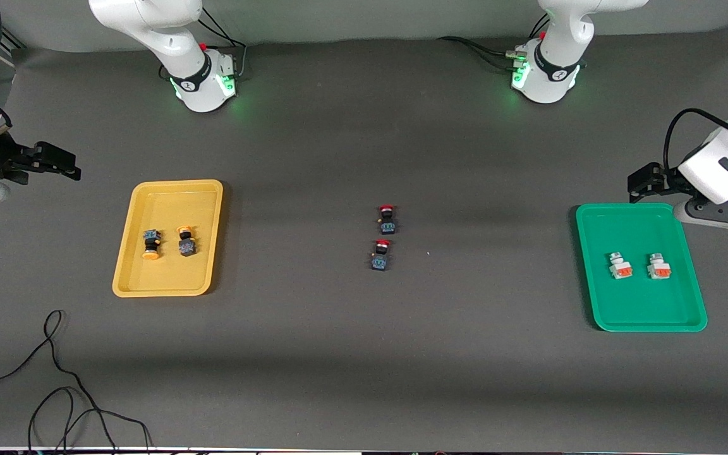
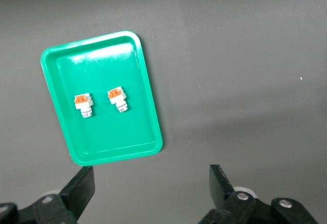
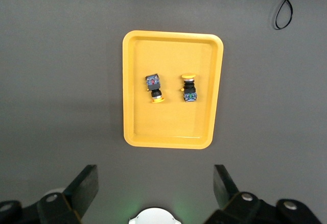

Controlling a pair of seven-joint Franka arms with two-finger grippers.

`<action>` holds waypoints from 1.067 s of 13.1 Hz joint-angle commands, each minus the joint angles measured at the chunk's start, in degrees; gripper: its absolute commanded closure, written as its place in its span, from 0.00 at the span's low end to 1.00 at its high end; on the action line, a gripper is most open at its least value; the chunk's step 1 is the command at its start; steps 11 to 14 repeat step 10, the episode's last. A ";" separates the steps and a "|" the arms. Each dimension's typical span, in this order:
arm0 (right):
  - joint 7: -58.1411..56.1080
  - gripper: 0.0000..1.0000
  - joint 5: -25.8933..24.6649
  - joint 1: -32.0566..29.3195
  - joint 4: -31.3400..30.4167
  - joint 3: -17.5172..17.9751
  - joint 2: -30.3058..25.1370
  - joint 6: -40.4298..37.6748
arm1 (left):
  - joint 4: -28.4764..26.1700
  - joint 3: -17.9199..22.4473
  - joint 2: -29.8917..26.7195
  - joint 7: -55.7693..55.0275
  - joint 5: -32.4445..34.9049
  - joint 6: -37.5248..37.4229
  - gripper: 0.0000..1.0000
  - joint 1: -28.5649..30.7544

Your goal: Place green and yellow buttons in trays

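Buttons sorted into trays.
Yellow tray [image 1: 125,253] holds two yellow buttons [image 1: 151,244]; green tray [image 1: 591,272] two white-grey buttons [image 1: 620,266]. Left gripper [image 2: 150,185] and right gripper [image 3: 156,185] spread wide, empty.

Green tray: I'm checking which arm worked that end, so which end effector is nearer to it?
Left. The left end effector hangs open by the green tray; the right end effector waits open near the yellow tray.

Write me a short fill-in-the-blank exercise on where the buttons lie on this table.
1. The yellow tray holds ____ yellow-capped buttons.
2. The two white-grey buttons lie in the ____ tray.
3. The two red-capped switches lie on the bare ____ between the trays.
4. Both the left gripper and the right gripper are ____.

Missing words: two; green; table; open
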 commanded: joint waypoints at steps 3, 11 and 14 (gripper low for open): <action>-0.89 0.00 -0.95 -0.11 -0.80 0.32 -0.91 0.96 | 0.21 0.17 -0.19 0.18 0.23 -1.26 0.00 0.10; -1.07 0.00 -0.86 -0.11 -0.27 0.32 -0.39 0.96 | 0.21 0.17 -0.02 0.18 0.14 -1.35 0.00 0.81; -1.07 0.00 -0.86 -0.11 -0.27 0.32 -0.39 0.96 | 0.21 0.17 -0.02 0.18 0.14 -1.35 0.00 0.81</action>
